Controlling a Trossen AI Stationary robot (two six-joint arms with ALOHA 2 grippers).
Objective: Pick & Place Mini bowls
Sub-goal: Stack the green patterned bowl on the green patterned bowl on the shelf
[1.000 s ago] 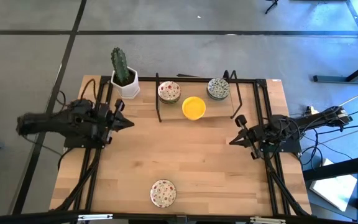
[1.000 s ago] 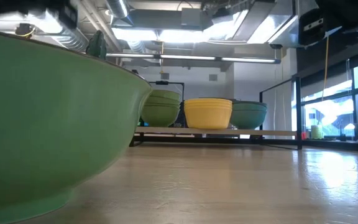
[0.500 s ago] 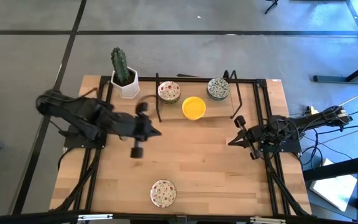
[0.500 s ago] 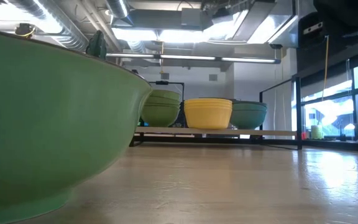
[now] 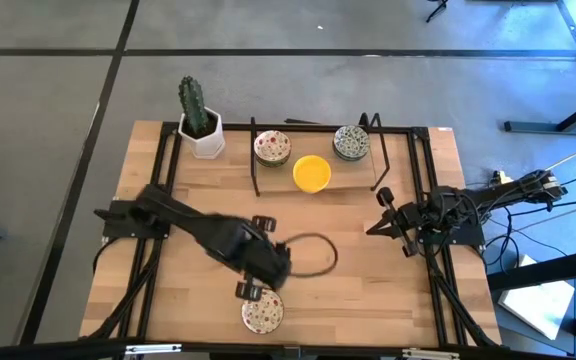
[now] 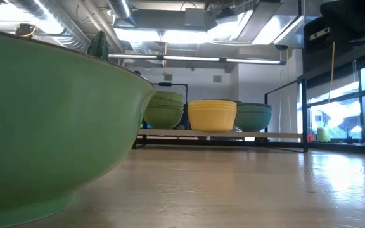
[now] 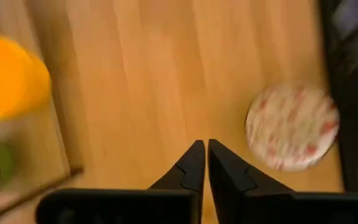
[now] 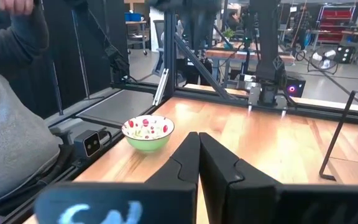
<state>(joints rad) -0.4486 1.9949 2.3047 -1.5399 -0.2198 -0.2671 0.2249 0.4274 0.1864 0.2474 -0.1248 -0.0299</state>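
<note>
We see the left end effector [image 5: 265,283], fingers pressed together and empty, above the tabletop [image 5: 368,290] beside the near speckled bowl [image 5: 262,311]; the right end effector [image 5: 373,226] waits likewise closed.

Even, bright overhead light fills the high view, where the pale wooden table [image 5: 368,250] carries only soft shadows. In the low view ceiling strip lights [image 6: 189,35] glare white, and the near green-sided bowl [image 6: 49,126] looms out of focus. The left wrist view is motion-blurred, smearing the round red-speckled white bowl [image 7: 292,126].
</note>
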